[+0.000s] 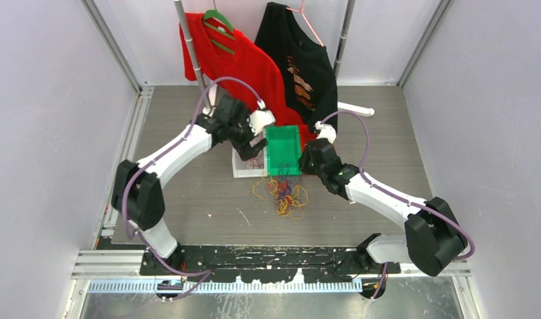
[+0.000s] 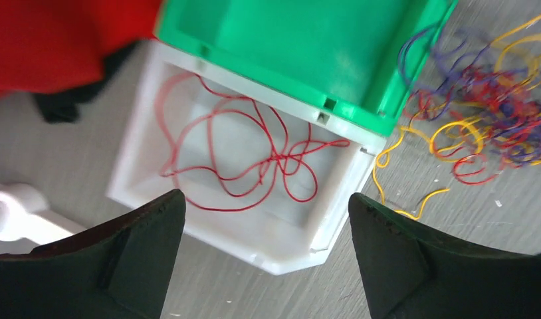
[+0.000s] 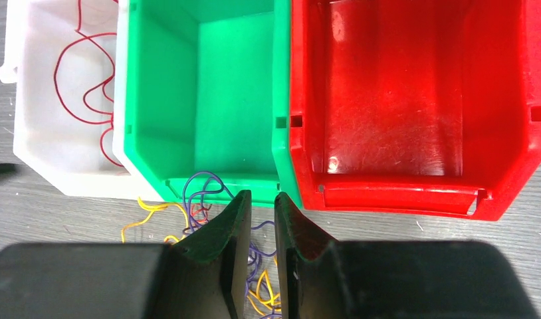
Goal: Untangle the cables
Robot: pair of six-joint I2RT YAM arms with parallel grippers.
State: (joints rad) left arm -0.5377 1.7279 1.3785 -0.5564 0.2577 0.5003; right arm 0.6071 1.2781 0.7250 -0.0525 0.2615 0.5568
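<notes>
Cables (image 1: 286, 195), thin curly red, yellow and purple wires, lie tangled at six o'clock of the green plastic bin (image 1: 283, 130). The left gripper (image 2: 266, 198) is spread over a sorted red strand (image 2: 254, 156) in the white plastic bin (image 2: 281, 246). The right gripper (image 3: 262, 199) is nearly closed; it holds nothing.

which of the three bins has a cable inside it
The white bin, leftmost in the row: a red cable lies looped inside. The green bin and red bin are empty.

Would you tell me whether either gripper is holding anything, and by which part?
Nothing is held. The left gripper is wide open over the white bin; the right gripper has jaws slightly apart above the cables, pinching none.
</notes>
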